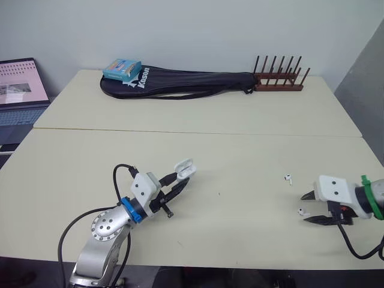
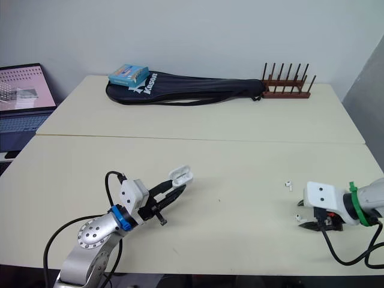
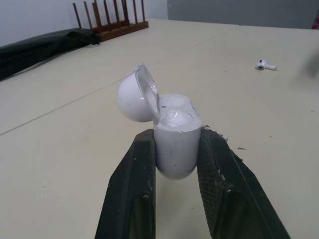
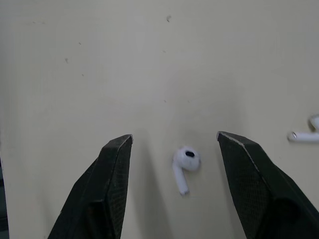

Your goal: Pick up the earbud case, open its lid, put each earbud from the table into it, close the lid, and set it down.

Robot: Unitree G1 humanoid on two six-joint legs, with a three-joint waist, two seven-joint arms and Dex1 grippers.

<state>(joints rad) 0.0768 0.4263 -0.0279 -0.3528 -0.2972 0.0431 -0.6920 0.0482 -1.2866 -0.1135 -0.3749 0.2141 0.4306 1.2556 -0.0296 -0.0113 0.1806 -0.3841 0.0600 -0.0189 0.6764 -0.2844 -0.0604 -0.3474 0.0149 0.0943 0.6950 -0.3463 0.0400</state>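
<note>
My left gripper (image 1: 180, 180) is shut on the white earbud case (image 3: 173, 133), holding it just above the near table with its lid (image 3: 135, 93) flipped open. One white earbud (image 4: 185, 165) lies on the table between the spread fingers of my open right gripper (image 1: 308, 207), touching neither finger. The same earbud (image 1: 302, 211) sits at the near right of the table. A second earbud (image 1: 288, 177) lies a little farther back, also seen as a small white earbud (image 3: 265, 64) in the left wrist view.
A black racket bag (image 1: 180, 83) with a blue box (image 1: 122, 68) on it lies across the far table. A brown wooden rack (image 1: 279, 78) stands at the far right. A laptop (image 1: 21, 90) sits off the table's left side.
</note>
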